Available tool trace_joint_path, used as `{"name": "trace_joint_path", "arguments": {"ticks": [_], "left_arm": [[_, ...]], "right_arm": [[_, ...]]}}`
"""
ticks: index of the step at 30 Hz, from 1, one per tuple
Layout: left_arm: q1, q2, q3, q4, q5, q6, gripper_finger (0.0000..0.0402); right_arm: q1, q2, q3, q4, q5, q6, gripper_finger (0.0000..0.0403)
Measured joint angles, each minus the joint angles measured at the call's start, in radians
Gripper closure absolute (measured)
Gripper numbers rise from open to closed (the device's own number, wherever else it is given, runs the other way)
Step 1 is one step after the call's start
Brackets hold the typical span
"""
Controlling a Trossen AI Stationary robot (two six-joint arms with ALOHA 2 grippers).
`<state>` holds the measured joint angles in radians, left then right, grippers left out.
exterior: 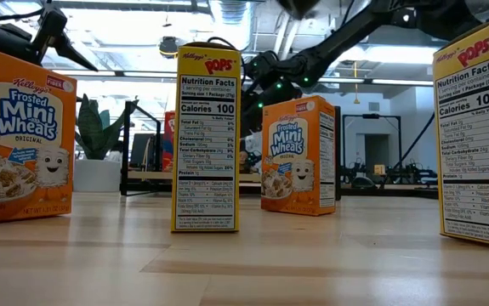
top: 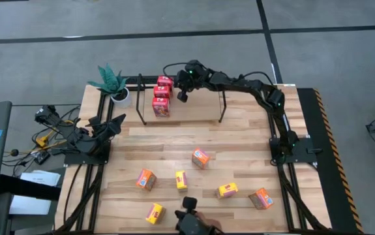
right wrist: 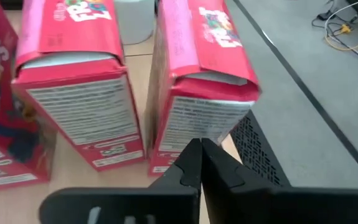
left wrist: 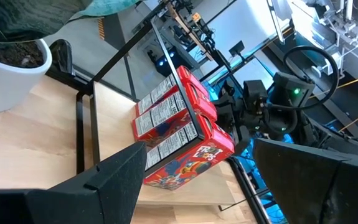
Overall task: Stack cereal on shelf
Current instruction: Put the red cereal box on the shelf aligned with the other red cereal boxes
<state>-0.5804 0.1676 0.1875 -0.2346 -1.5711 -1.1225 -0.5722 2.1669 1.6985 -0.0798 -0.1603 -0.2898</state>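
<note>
- The shelf [top: 180, 98] along the table's [top: 239, 140] far edge: three red boxes [top: 162, 96] fill its left end; its right part stands bare.
- The right gripper [top: 182, 96], shut, hangs just beside those boxes.
- Six boxes [top: 201, 157] scatter near the front edge, with gaps between.
- A potted plant [top: 114, 83] blocks the far-left corner.

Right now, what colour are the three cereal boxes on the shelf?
Red. The three cereal boxes on the shelf show best in the left wrist view.
</note>
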Motion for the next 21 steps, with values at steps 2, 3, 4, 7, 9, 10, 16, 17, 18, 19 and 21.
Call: {"name": "trace_joint_path", "arguments": {"ticks": [2,3,4,7,9,10,16,17,18,19,21], "left_arm": [[0.0,0.0,0.0,-0.006,0.0,0.0,0.0116],[0.0,0.0,0.0,-0.01,0.0,0.0,0.0116],[0.0,0.0,0.0,-0.014,0.0,-0.001,0.0116],[0.0,0.0,0.0,-0.018,0.0,-0.005,0.0116],[0.0,0.0,0.0,-0.019,0.0,-0.005,0.0116],[0.0,0.0,0.0,-0.019,0.0,-0.005,0.0116],[0.0,0.0,0.0,-0.023,0.0,-0.005,0.0116],[0.0,0.0,0.0,-0.023,0.0,-0.005,0.0116],[0.0,0.0,0.0,-0.023,0.0,-0.005,0.0116],[0.0,0.0,0.0,-0.023,0.0,-0.005,0.0116],[0.0,0.0,0.0,-0.025,0.0,-0.005,0.0116]], "right_arm": [[-0.007,-0.001,0.0,0.003,-0.001,0.0,0.0388],[-0.009,-0.002,0.0,0.003,0.0,0.0,0.0391],[-0.012,-0.003,0.0,0.003,0.0,0.001,0.0392],[-0.014,-0.008,0.0,-0.018,0.0,0.021,0.0387],[-0.012,-0.025,-0.001,-0.038,-0.008,0.051,0.0377],[-0.01,-0.03,0.001,-0.025,-0.014,0.059,0.0373],[-0.004,-0.026,0.0,-0.011,-0.025,0.078,0.0377],[-0.001,-0.023,0.0,0.0,-0.025,0.075,0.0382],[0.001,-0.022,0.0,0.007,-0.025,0.074,0.0386],[0.001,-0.02,0.0,0.009,-0.025,0.073,0.039],[0.003,-0.019,0.0,0.03,-0.03,0.071,0.0394]]}}
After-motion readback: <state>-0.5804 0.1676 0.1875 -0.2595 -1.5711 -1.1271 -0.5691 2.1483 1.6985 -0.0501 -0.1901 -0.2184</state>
